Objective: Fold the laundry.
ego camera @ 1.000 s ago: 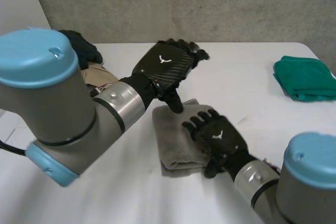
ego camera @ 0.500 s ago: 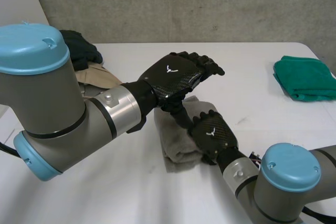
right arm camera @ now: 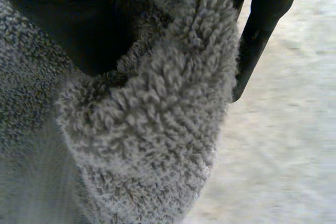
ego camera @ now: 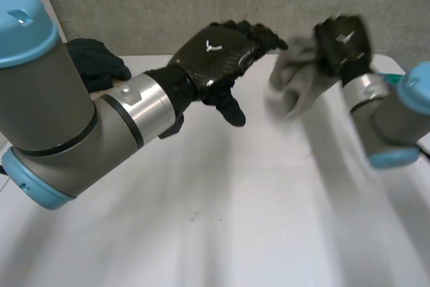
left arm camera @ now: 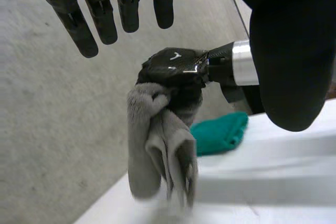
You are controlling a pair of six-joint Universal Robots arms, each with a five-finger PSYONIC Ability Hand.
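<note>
Over the table near its far edge, right robot hand grips the grey towel; left robot hand hangs released.

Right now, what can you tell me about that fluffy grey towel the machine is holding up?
The grey towel looks thick and soft, with a looped, fleecy pile. It is bunched into loose folds rather than spread flat. The right hand has its fingers curled round the upper part, and the rest droops below the hand. It hangs in the air over the far side of the white table, apparently touching only that hand.
</note>
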